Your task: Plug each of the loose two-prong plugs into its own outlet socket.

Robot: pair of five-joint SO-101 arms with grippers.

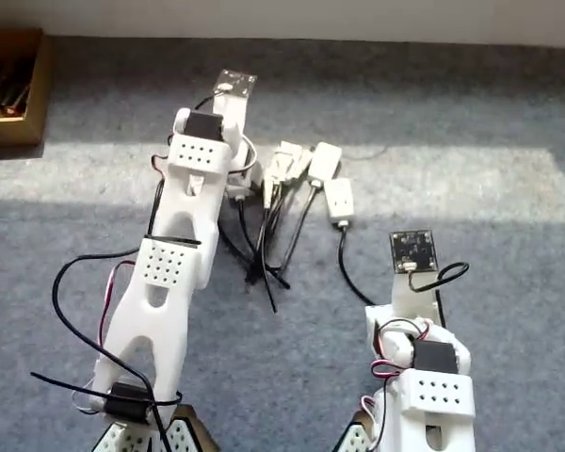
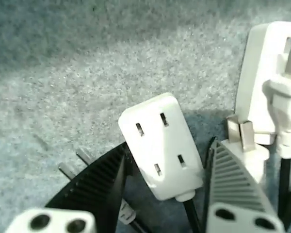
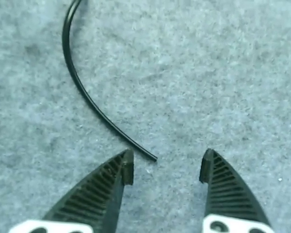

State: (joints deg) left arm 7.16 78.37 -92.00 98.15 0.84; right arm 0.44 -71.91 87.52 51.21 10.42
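My left gripper [image 2: 169, 150] is open and straddles a white outlet block [image 2: 160, 145] with two socket pairs facing up; I cannot tell whether the fingers touch it. Two bare metal prongs [image 2: 72, 164] stick out beside its black finger [image 2: 102, 184]. On the other side lie a white two-prong plug [image 2: 242, 133] and a larger white adapter [image 2: 266, 68] with a plug on it. From above, the left arm [image 1: 184, 217] reaches into the cluster of white plugs [image 1: 287, 162]. Another white outlet [image 1: 339, 200] lies apart. My right gripper [image 3: 166, 167] is open over bare carpet, near a black cable end [image 3: 153, 156].
Black cables [image 1: 264, 254] trail from the cluster toward the arms' bases, and one [image 1: 348, 273] ends near the right gripper. A wooden box [image 1: 14, 89] sits at the far left. Grey carpet lies open to the right.
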